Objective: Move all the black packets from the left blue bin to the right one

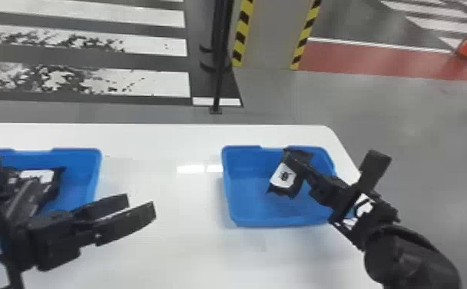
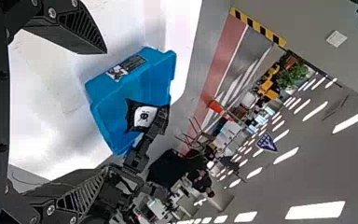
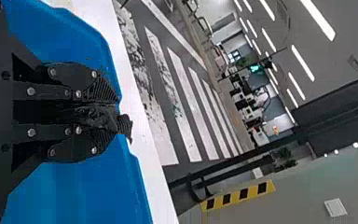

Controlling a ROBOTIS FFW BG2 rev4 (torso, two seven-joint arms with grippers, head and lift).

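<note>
Letting go carelessly is the main risk now: in the head view, right of centre, the right pincer [image 3: 116, 116] is pressed together on one end of a black packet [image 1: 284, 178], which hangs with its white label showing over the right blue bin [image 1: 240, 165]. Its upper end lies close to the far wall, so if it were released there, I judge it could catch on the rim or slip over onto the white desk [image 1: 163, 249]. The packet looks light and limp, so it might also cling to a finger and be dragged out as the arm lifts. Around and below it, the right bin's blue floor shows. At the left edge of the frame, the left blue bin [image 1: 77, 165] holds more black packaging [image 1: 56, 180] with white labels, lying against the far side; the left arm covers part of it, so I can't count the packets. That cover could lead to one being missed, or to two overlapping ones being grabbed together. The left pincer [image 1: 140, 205], its fingers spread with nothing between them, hangs at the lower left, near that bin, and a low sweep back could knock its wall.
</note>
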